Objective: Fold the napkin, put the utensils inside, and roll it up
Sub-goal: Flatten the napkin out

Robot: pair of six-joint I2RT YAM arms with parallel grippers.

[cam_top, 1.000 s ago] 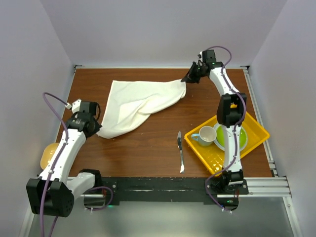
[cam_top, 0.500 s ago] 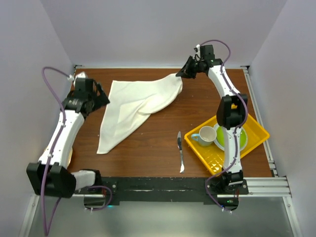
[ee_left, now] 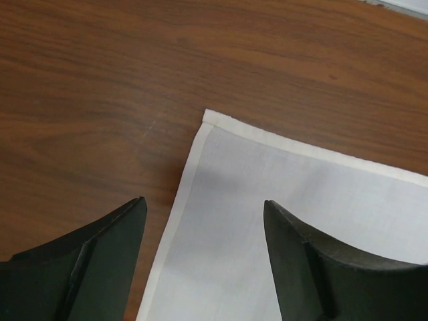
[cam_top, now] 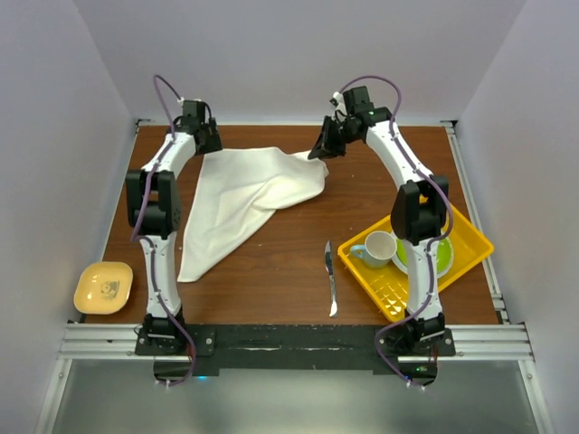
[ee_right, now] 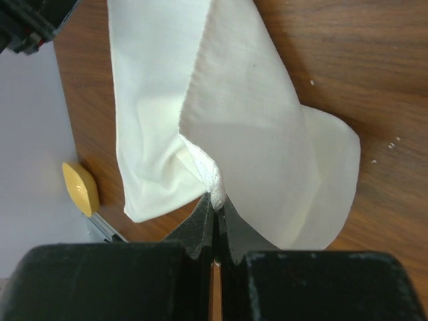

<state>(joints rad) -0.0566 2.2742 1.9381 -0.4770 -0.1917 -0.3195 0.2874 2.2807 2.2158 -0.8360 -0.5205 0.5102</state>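
Observation:
The white napkin (cam_top: 244, 194) lies crumpled and partly folded over on the brown table's left half. My right gripper (cam_top: 318, 150) is shut on its far right corner (ee_right: 215, 190) and holds that corner raised. My left gripper (cam_top: 204, 143) hovers open over the napkin's far left corner (ee_left: 208, 118), which lies flat on the wood; its dark fingers (ee_left: 100, 254) straddle the hemmed edge without touching it. The silver knife (cam_top: 330, 276) lies on the table near the front, just left of the yellow tray.
A yellow tray (cam_top: 470, 242) at the right holds a pale mug (cam_top: 377, 249) and a green plate (cam_top: 425, 255). A small yellow dish (cam_top: 104, 286) sits at the front left edge. White walls close in the far and side edges of the table.
My left gripper let go of the napkin's near corner, opened, and swung to the far left corner. The freed cloth dropped flat. My right gripper carried its corner a little leftward.

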